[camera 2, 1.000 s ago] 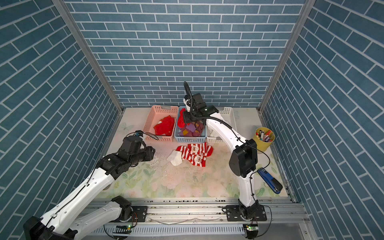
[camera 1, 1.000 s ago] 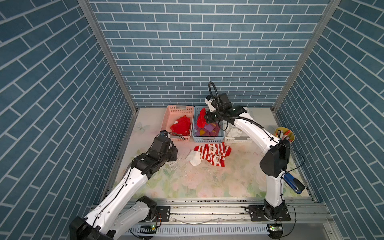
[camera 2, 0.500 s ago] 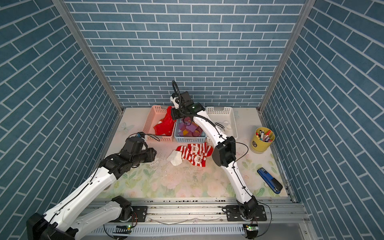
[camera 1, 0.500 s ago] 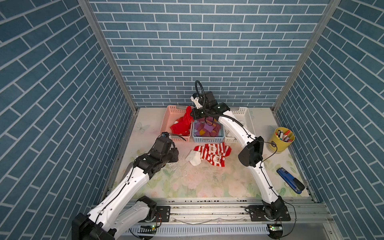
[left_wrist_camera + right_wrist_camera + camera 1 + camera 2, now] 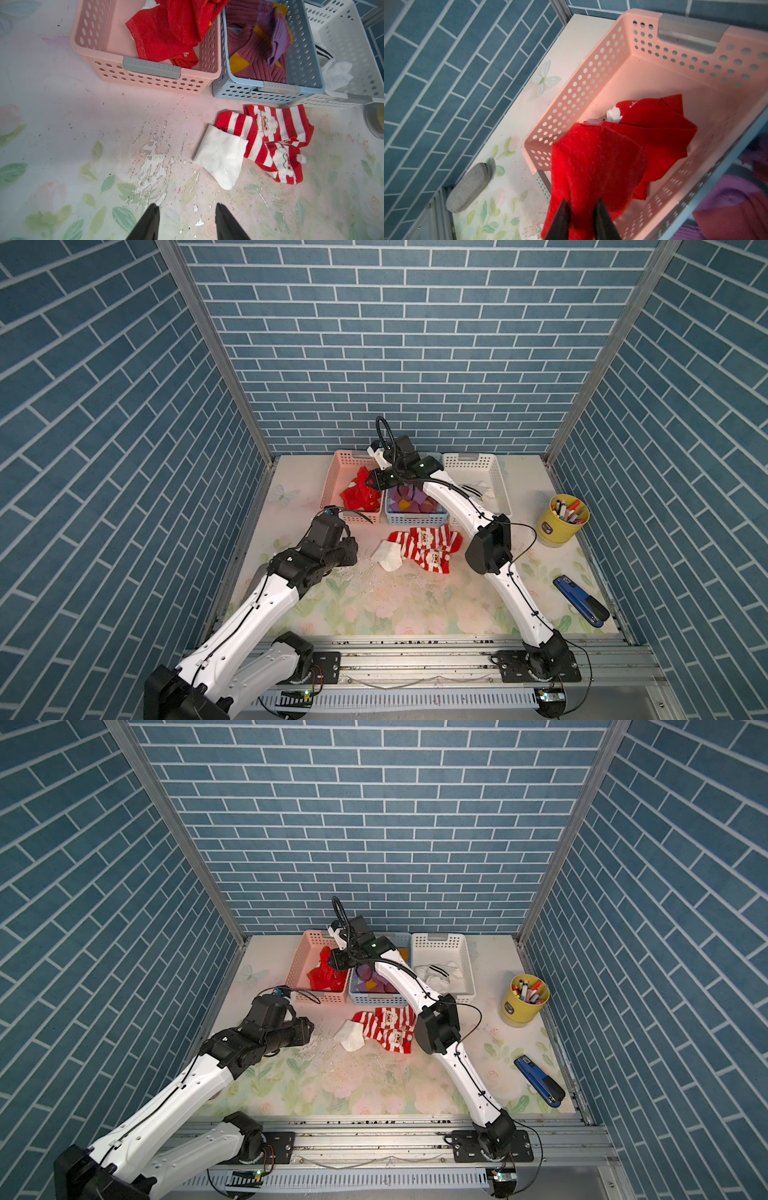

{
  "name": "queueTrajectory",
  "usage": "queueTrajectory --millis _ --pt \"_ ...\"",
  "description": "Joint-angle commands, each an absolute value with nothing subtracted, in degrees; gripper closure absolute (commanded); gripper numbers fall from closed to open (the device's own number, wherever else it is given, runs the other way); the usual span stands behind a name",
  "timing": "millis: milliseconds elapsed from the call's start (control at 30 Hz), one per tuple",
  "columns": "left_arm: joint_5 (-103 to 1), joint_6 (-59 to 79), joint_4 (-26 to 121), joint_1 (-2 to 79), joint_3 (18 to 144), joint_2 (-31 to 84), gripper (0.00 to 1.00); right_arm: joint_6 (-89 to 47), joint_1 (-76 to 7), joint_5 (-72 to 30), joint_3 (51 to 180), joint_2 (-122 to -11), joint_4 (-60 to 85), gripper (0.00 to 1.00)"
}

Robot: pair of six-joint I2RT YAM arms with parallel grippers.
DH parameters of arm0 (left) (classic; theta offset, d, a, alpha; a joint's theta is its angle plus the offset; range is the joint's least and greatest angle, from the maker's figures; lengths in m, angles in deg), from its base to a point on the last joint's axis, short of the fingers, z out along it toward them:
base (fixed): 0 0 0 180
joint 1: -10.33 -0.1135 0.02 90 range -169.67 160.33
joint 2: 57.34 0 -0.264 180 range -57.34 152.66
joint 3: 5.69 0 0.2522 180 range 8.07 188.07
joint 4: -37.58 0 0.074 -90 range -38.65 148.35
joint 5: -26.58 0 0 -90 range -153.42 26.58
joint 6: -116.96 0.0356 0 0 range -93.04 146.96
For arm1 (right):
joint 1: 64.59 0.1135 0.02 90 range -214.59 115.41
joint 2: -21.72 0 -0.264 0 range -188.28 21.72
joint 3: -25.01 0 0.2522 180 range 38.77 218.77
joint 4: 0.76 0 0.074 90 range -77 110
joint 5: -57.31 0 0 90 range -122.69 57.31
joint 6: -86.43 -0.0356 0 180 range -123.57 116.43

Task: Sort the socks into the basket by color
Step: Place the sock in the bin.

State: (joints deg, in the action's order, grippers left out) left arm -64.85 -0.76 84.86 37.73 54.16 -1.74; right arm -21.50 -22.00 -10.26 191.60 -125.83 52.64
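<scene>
My right gripper (image 5: pixel 581 201) hangs over the pink basket (image 5: pixel 338 472) near its wall beside the blue basket (image 5: pixel 415 519). Its jaws stand parted, and a plain red sock (image 5: pixel 591 162) droops from between the fingertips onto other red socks (image 5: pixel 359 493) in the basket. Purple and maroon socks (image 5: pixel 255 52) fill the blue basket. White socks (image 5: pixel 436 973) lie in the white basket (image 5: pixel 478 464). On the mat in front of the baskets lie two red-and-white striped Santa socks (image 5: pixel 270 133) and one white sock (image 5: pixel 222 158). My left gripper (image 5: pixel 187 205) is open and empty, low over the mat, left of them.
A yellow cup of markers (image 5: pixel 561 522) stands at the right edge, and a blue stapler (image 5: pixel 579 605) lies nearer the front right. A grey case (image 5: pixel 469 189) lies by the left wall, well in front of the pink basket. The three baskets stand side by side at the back.
My right arm has swung left from over the blue basket to over the pink one with the red sock, and its jaws have parted. The left arm has barely moved.
</scene>
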Motion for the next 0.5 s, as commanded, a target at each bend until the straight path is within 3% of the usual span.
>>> queueTrajectory --millis 0,233,467 --pt "-64.7 -0.8 84.5 38.1 53.7 -2.3 0.50 -21.5 -21.7 -9.3 193.7 -126.2 50.8 0.65" --pt "-64.5 -0.9 84.6 38.1 53.8 -2.2 0.50 -20.5 -21.6 -10.7 193.4 -125.1 51.7 0.52" --pt "-63.8 -0.8 84.2 38.0 53.9 -2.1 0.49 -19.4 -21.6 -12.8 191.5 -122.6 53.6 0.54"
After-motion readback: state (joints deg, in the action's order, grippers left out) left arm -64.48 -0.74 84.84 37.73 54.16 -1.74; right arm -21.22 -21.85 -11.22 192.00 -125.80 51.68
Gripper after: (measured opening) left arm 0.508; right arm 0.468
